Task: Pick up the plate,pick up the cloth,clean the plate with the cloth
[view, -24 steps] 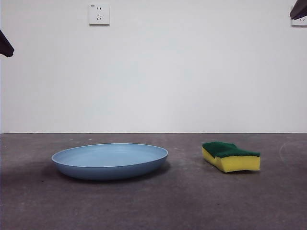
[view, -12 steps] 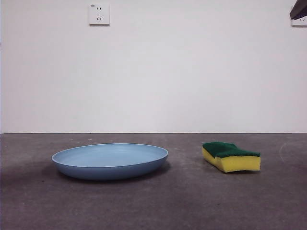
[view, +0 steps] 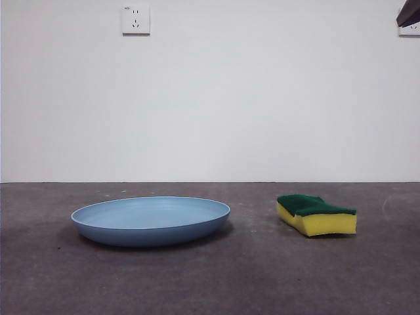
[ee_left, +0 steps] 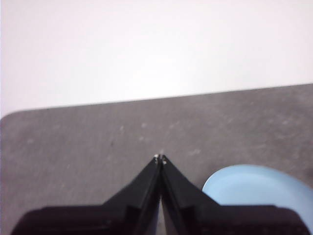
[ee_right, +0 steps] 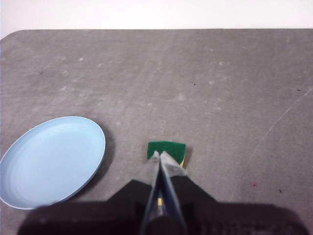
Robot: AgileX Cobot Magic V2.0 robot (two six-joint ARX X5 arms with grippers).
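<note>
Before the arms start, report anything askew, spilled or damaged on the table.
Nothing stands out. The plate sits flat and bare, with no spill or crack visible. The sponge lies apart from it, green layer up, its wavy sides being its shape, not damage. Both the left gripper and right gripper are shut and holding nothing.

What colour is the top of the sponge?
Dark green, over a yellow body; the sponge shows best in the front view.
</note>
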